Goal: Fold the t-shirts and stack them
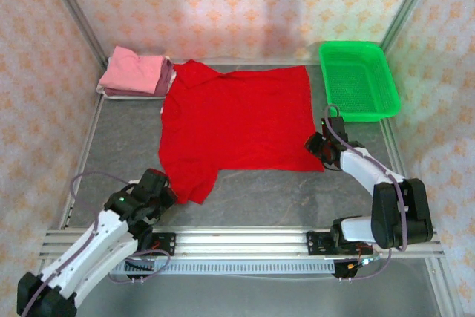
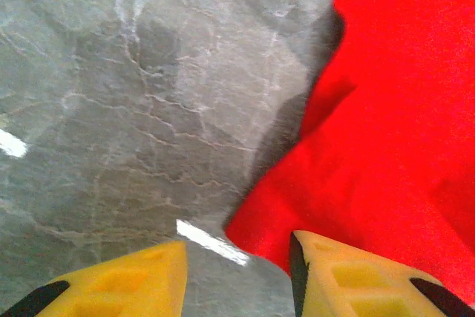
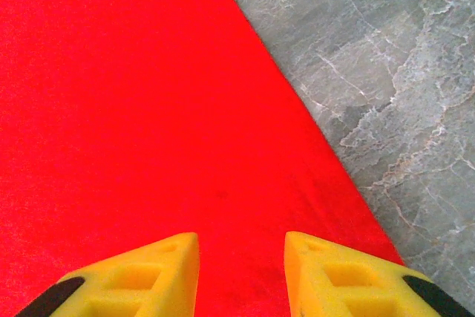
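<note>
I count 1 stack of folded shirts (image 1: 137,73) at the table's (image 1: 260,191) far left corner, done; the red shirt (image 1: 237,120) lies flat mid-table, not yet folded or stacked; my left claw (image 2: 237,272) hangs part-open and empty at its sleeve; my right claw (image 3: 241,272) likewise, over its near right corner.

Bright, even light. White glare streaks mark the worktop (image 2: 133,124) low in the left wrist view, where the red t-shirt (image 2: 386,146) throws a soft shadow leftward.
</note>
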Robot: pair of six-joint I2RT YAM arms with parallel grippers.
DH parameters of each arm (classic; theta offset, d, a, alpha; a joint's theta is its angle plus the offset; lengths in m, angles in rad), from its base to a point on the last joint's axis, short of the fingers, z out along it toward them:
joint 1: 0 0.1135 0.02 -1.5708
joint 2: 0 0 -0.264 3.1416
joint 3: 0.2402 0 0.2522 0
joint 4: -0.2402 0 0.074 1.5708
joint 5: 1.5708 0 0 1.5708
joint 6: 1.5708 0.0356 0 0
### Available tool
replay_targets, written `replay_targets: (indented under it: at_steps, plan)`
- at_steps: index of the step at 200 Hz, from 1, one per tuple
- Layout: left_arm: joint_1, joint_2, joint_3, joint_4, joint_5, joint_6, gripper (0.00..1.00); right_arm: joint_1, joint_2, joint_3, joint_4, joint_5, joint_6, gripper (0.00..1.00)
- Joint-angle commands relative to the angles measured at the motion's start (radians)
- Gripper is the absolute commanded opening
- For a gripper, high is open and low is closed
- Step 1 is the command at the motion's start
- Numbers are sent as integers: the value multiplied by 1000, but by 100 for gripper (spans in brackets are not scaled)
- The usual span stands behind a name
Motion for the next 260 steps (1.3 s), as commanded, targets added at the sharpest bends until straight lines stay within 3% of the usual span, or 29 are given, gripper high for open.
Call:
replay_targets:
  at_steps: [1, 62, 166, 216, 230, 260]
  plan:
    - [5, 81, 41, 86, -40, 62, 40, -4, 5, -2, 22, -1, -6, 36]
    - [15, 143, 38, 190, -41, 112, 39, -5, 2, -26, 38, -5, 2, 36]
    - [21, 234, 40, 181, -30, 125, 35, -4, 18, -20, 48, -16, 8, 36]
    - [22, 264, 28, 212, -38, 145, 12, -4, 1, -18, 35, -7, 8, 36]
    - [25, 260, 36, 194, -56, 160, 1, -5, -15, -20, 21, 3, 9, 36]
    - [26, 229, 72, 145, -83, 190, 0, -23, -50, -23, -31, 19, 10, 37]
